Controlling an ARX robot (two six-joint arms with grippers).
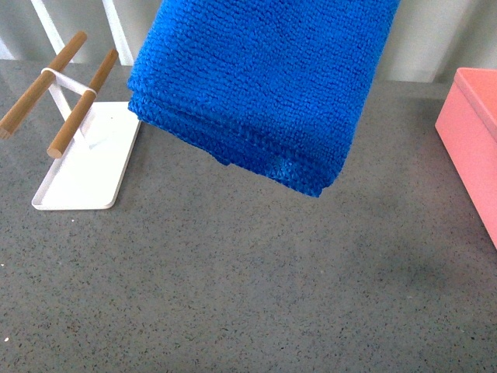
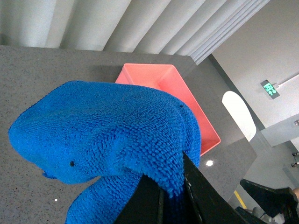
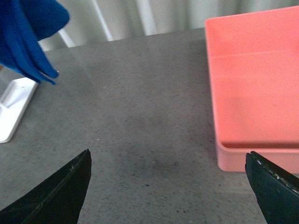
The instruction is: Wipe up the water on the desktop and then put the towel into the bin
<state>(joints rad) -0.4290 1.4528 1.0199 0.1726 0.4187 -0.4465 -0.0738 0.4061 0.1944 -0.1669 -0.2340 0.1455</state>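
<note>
Over the desktop's middle, front view: the towel [image 1: 256, 85] hangs folded in thick blue layers, lifted clear of the desktop [image 1: 233, 295], its lowest corner pointing down toward the near edge.
Front view, far left corner: a white tray [image 1: 85, 175] lies flat, with two wooden rods [image 1: 81, 101] slanting above it on a white frame.
Front view, right edge: the bin [image 1: 470, 124] shows only part of one pink wall and rim; its inside is out of sight here.
Front view, grippers: neither is in the picture.
Left wrist view, gripper: the left gripper [image 2: 170, 184] is closed on the towel [image 2: 107, 135], with blue pile bunched between its two dark fingers [image 2: 201, 196].
Left wrist view, bin: the bin [image 2: 154, 77] sits on the desktop [image 2: 42, 65] beyond the towel, near the right edge. The part of its floor that shows is smooth bare pink; the towel hides the rest.
Right wrist view, gripper: the right gripper [image 3: 170, 186] is spread wide above the desktop [image 3: 140, 84], nothing between its fingertips.
Right wrist view, bin: the bin [image 3: 252, 93] stands just beside that gripper, its pink floor and walls plainly visible.
Right wrist view, towel: the towel [image 3: 23, 37] hangs over the tray's side of the table, above the white tray [image 3: 14, 107].
Right wrist view, desktop: a faint darker patch [image 3: 154, 161] lies between the fingers; whether it is wet cannot be told.
</note>
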